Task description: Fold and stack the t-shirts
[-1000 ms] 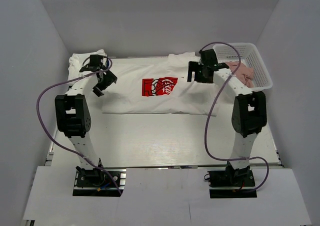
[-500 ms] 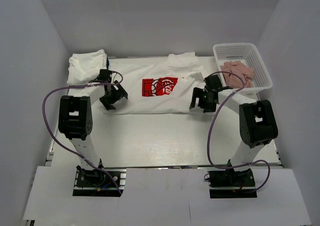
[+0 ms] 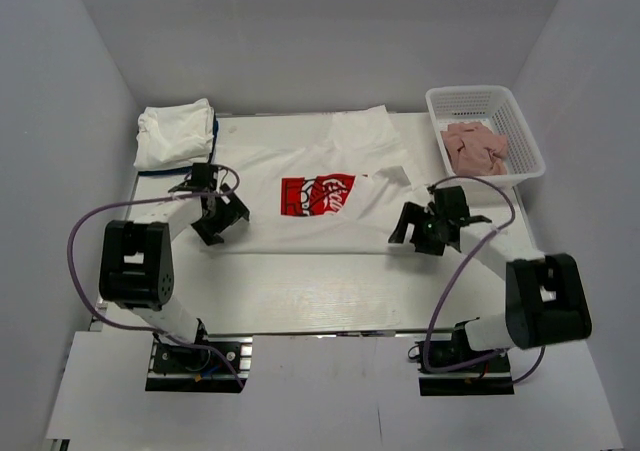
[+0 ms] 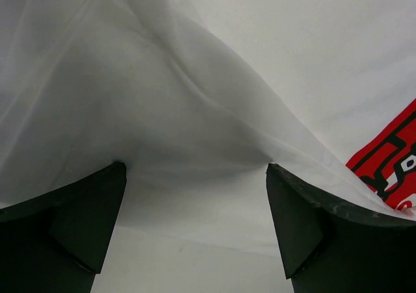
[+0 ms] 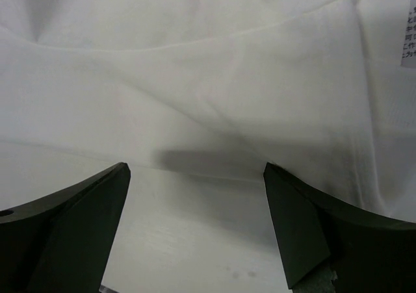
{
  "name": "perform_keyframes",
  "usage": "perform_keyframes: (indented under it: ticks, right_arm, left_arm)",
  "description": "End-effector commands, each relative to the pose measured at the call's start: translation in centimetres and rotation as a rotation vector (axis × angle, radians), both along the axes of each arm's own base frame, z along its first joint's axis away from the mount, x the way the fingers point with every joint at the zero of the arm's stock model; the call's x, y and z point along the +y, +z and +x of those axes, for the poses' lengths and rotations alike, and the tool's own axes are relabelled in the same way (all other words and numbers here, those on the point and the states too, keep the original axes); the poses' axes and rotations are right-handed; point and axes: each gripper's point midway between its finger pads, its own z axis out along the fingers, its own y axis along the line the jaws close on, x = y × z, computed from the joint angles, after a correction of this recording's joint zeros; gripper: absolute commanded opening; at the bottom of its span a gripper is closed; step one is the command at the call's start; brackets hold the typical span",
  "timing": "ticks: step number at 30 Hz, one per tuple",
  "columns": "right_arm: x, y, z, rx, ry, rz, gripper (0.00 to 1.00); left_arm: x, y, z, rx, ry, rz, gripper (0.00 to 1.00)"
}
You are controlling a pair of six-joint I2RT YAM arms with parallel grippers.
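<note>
We see left gripper (image 3: 220,218) spread wide at near-left hem of the printed t-shirt (image 3: 330,156) | right gripper (image 3: 412,228) equally wide at near-right hem | folded t-shirt (image 3: 175,134) far left

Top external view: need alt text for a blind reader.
A white t-shirt with a red chest print lies spread on the table, with the left gripper and right gripper open at its near hem. A folded white t-shirt sits far left; a white basket of pink cloth sits far right.
</note>
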Motion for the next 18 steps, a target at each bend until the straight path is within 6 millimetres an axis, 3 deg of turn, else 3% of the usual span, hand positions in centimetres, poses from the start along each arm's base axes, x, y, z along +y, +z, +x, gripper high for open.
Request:
perform_keyframes:
  ticks: [1, 4, 6, 7, 9, 10, 13, 15, 16, 17, 18]
  right_arm:
    - [-2.0, -3.6, -9.9, 0.328, -0.038, -0.056, 0.9]
    - [-1.5, -2.2, -12.0, 0.35, -0.038, -0.015, 0.9]
    - [-1.7, -0.6, -13.0, 0.341, -0.018, -0.022, 0.9]
    - [-1.9, 1.2, -11.5, 0.269, -0.015, -0.04, 0.9]
    - [-2.3, 2.7, -11.4, 0.252, 0.021, -0.079, 0.9]
    - [-2.3, 5.5, -8.8, 0.149, 0.051, -0.108, 0.9]
    - [-1.1, 8.1, -5.8, 0.074, 0.147, -0.134, 0.9]
    - [1.2, 10.4, -2.9, -0.035, 0.215, -0.117, 0.9]
    - [2.3, 10.6, -1.4, -0.077, 0.239, -0.11, 0.9]
    - [3.1, 12.8, 0.6, -0.153, 0.248, -0.102, 0.9]
    - [4.5, 12.4, 1.8, -0.162, 0.275, -0.103, 0.9]
  left_arm:
    - [2.2, -3.1, -9.5, 0.298, 0.049, 0.106, 1.0]
    - [1.9, -2.3, -11.7, 0.318, 0.061, 0.083, 1.0]
    - [1.9, -1.2, -12.0, 0.301, 0.07, 0.079, 1.0]
    - [2.0, -0.7, -12.2, 0.293, 0.07, 0.078, 1.0]
    - [2.4, 1.8, -11.4, 0.224, 0.081, 0.098, 1.0]
    - [2.5, 3.6, -10.0, 0.165, 0.087, 0.104, 1.0]
    - [3.1, 8.2, -7.2, 0.014, 0.075, 0.136, 1.0]
    - [3.2, 9.8, -5.6, -0.051, 0.075, 0.142, 1.0]
    - [3.2, 10.8, -4.7, -0.087, 0.077, 0.138, 1.0]
    - [3.2, 11.2, -4.3, -0.107, 0.069, 0.141, 1.0]
    - [3.1, 11.2, -3.7, -0.119, 0.07, 0.139, 1.0]
